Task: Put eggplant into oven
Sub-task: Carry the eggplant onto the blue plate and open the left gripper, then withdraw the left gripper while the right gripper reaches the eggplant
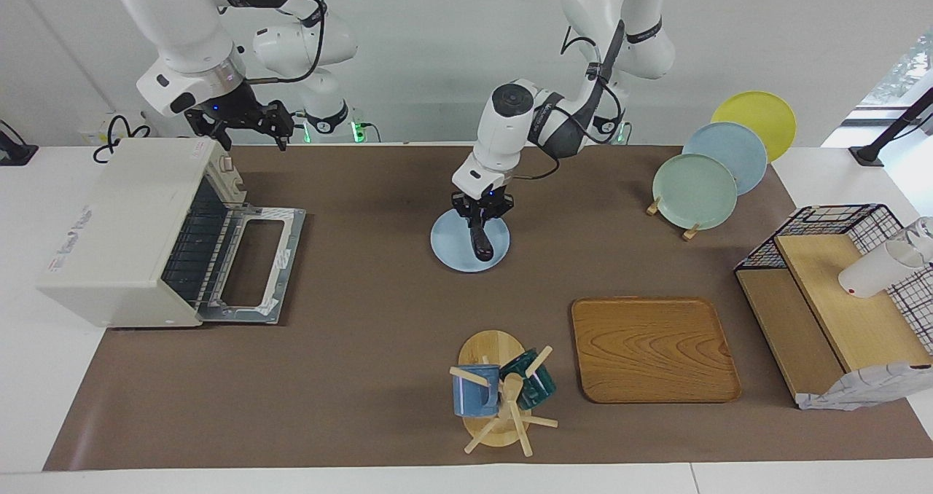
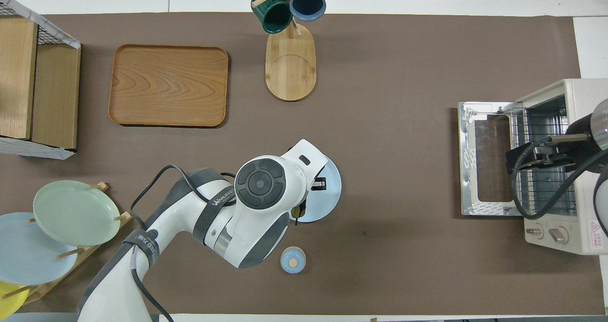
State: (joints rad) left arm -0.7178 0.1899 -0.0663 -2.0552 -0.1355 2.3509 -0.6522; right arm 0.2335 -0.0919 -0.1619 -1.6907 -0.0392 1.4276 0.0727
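The dark eggplant (image 1: 482, 242) lies on a pale blue plate (image 1: 448, 245) in the middle of the mat. My left gripper (image 1: 482, 216) is down on the eggplant's end nearer to the robots and shut on it. In the overhead view the left arm hides most of the eggplant; only its stem tip (image 2: 297, 212) shows at the plate's (image 2: 331, 191) edge. The off-white oven (image 1: 116, 239) stands at the right arm's end, its door (image 1: 255, 264) dropped open and the rack showing. My right gripper (image 1: 251, 133) is open and waits over the oven's open front.
A small blue lid (image 2: 293, 260) lies nearer to the robots than the plate. A wooden tray (image 1: 652, 348) and a mug rack (image 1: 503, 392) stand farther out. A plate rack (image 1: 696, 191) and a wire shelf (image 1: 838, 297) are at the left arm's end.
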